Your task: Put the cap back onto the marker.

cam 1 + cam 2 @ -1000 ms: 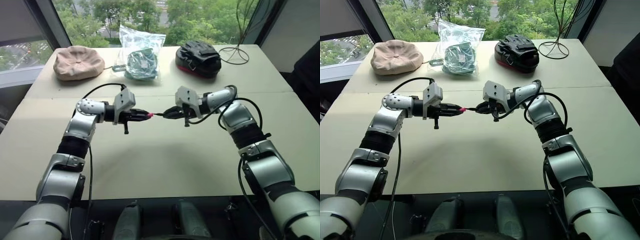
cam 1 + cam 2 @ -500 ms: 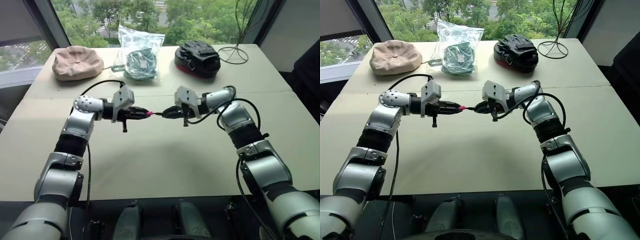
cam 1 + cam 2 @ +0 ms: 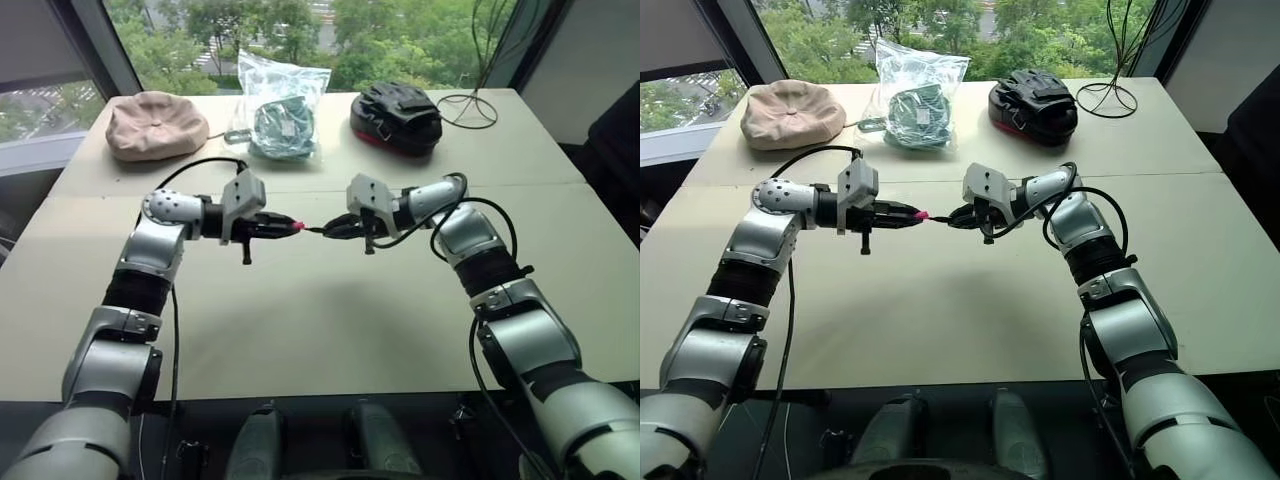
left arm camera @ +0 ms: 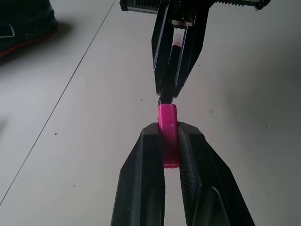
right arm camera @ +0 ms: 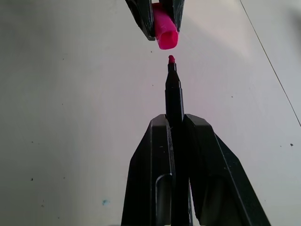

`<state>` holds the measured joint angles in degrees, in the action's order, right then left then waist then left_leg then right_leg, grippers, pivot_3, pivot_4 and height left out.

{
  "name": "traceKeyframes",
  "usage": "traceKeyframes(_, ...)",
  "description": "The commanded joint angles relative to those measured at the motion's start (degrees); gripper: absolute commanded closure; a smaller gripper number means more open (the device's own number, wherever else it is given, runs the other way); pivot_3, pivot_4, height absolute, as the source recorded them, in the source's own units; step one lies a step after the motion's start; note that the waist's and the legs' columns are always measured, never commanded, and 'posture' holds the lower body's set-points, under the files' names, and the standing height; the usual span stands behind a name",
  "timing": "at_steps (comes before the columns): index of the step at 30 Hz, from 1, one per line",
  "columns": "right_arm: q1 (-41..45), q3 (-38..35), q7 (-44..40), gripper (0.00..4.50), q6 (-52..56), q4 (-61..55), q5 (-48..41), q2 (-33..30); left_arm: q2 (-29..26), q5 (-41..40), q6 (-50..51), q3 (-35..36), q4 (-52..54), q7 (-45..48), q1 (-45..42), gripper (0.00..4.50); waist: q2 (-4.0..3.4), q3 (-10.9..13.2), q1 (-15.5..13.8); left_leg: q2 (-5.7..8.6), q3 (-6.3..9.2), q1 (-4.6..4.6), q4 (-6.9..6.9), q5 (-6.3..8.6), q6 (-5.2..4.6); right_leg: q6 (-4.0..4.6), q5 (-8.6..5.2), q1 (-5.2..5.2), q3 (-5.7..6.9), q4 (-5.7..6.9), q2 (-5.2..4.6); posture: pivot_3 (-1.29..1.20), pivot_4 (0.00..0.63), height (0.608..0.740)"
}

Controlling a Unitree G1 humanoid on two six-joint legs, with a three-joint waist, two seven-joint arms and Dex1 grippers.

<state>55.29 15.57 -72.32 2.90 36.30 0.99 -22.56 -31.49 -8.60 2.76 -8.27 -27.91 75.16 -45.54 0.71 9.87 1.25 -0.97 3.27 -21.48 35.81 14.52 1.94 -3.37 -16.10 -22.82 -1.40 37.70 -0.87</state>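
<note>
So the cap's not on yet, tip and opening facing off above the table [image 3: 300, 330].
Left gripper [image 4: 170, 141] is pinching the cap [image 4: 168, 134], right gripper [image 5: 175, 125] is clamping the marker [image 5: 173, 92], tip sitting just shy of the cap's mouth.

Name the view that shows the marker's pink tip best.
The right wrist view: the marker rises from the right claw, its tip just short of the cap. In the left wrist view the cap hides the tip; in the eye views it is a speck.
</note>
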Motion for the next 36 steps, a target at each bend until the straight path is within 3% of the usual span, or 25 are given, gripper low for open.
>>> traceKeyframes(1,1.8,-0.8,-0.13,4.5,-0.76,-1.0,-0.43,-0.58,-1.59,1.14,-2.74,0.1,-1.47,0.69,-0.58,4.45,0.0,0.0,-0.04,0.0,0.0,0.0,-0.01,0.0,0.0,0.0,0.0,0.0,0.0,0.0,0.0,0.0,0.15,0.74)
traceKeyframes(36,0.54,-0.37,-0.38,4.5,0.59,-3.45,-0.79,0.28,3.36,2.07,-4.78,-0.65,-4.44,-0.26,-2.8,4.45,0.0,0.0,-0.08,0.0,0.0,-0.01,0.0,0.0,0.0,0.0,0.0,0.0,0.0,-0.01,0.0,0.0,0.15,0.74)
